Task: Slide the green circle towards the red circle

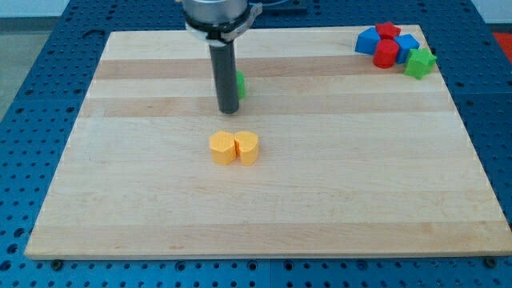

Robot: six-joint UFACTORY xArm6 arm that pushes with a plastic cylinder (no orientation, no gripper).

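Table [264, 208] of pale wood filled most of the view, lying on a blue pegboard [40, 32] that showed past all four edges. Wide bare wood ran across the view's bottom half and along the left side, so open room for sliding lay there and between the middle and the top-right corner.

Rod [226, 72] came down from the view's top, dark and upright, with my tip [230, 110] resting on the wood above the yellow pair. No jaws belonged to this arm, so nothing was clenched or released.

Eight blocks could be counted. Two yellow blocks [234, 149] sat touching side by side near the middle, just below my tip. Cluster at the top-right corner, close to the table's edge, held two blue blocks [370, 40], two red ones including the red circle [386, 54], and a green star [419, 62] at its right.

Green circle [240, 84] showed only as a sliver at the rod's right side, mostly hidden behind it and well apart from the red circle.
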